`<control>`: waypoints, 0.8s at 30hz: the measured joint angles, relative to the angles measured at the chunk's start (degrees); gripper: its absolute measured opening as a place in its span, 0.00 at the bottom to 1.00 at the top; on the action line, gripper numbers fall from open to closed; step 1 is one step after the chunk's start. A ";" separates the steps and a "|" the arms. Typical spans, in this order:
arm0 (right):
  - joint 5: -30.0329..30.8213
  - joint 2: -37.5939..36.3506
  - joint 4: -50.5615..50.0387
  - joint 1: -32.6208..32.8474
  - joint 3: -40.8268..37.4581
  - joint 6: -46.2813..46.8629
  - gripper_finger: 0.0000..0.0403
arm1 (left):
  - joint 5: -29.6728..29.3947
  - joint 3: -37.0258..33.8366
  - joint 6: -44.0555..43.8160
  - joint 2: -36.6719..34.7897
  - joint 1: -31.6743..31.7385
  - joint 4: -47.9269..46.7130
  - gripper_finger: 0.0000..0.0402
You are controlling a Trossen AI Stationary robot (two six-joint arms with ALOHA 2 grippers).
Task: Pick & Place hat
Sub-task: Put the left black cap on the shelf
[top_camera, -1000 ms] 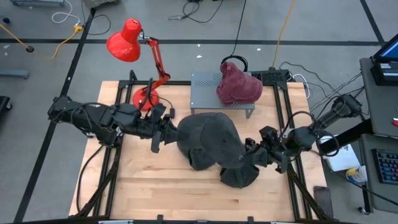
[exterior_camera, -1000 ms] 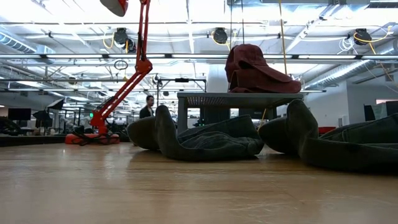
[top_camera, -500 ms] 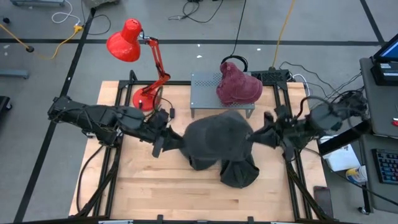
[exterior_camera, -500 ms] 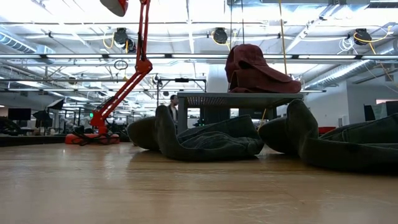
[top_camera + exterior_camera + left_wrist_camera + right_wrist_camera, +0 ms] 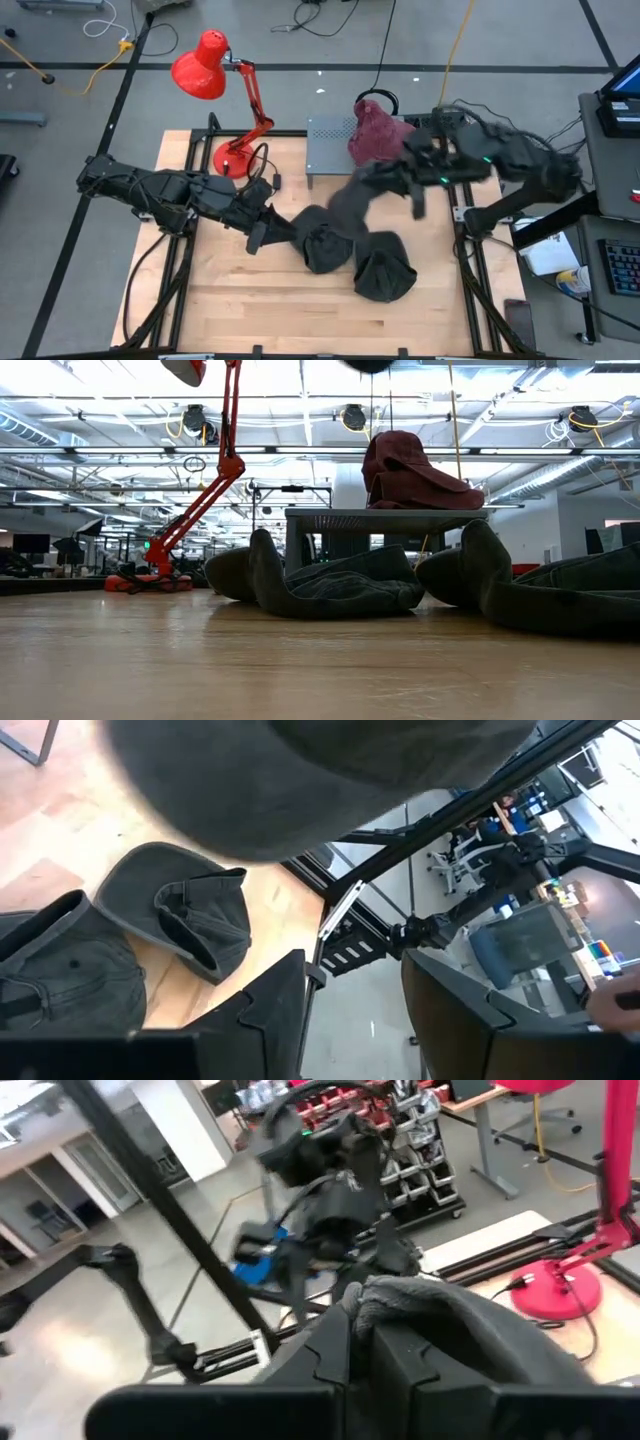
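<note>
Since the earlier frames the right gripper (image 5: 372,178) has risen and swung toward the grey stand (image 5: 330,140), carrying the dark grey hat (image 5: 345,205) higher. The hat hangs stretched and limp, its edge pinched in the closed right jaws. The left gripper (image 5: 262,232), jaws parted, sits high over the desk.

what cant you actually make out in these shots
- High view: the right gripper and the dark hat it lifts are motion-blurred; the hat's shape is unclear.
- High view: the left gripper tips are dark against the dark hats on the table; their edges are unclear.
- Low view: the lifted hat is cut off by the top edge.
- Left wrist view: the lifted hat fills the top, blurred.
- Low view: the maroon hat hides whatever lies behind it on the metal stand.
</note>
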 joint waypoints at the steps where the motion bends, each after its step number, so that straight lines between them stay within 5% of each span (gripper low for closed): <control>1: -1.95 1.23 0.04 -1.90 1.06 -0.19 0.02 | 0.00 0.00 0.01 0.00 0.00 0.01 0.42; 15: -29.69 18.21 3.15 -30.63 9.83 -1.27 0.02 | -0.02 0.00 6.36 0.00 0.16 -0.13 0.42; 24: -45.44 26.74 8.67 -41.57 9.91 -4.21 0.02 | -2.01 0.00 7.11 0.00 2.79 -0.08 0.42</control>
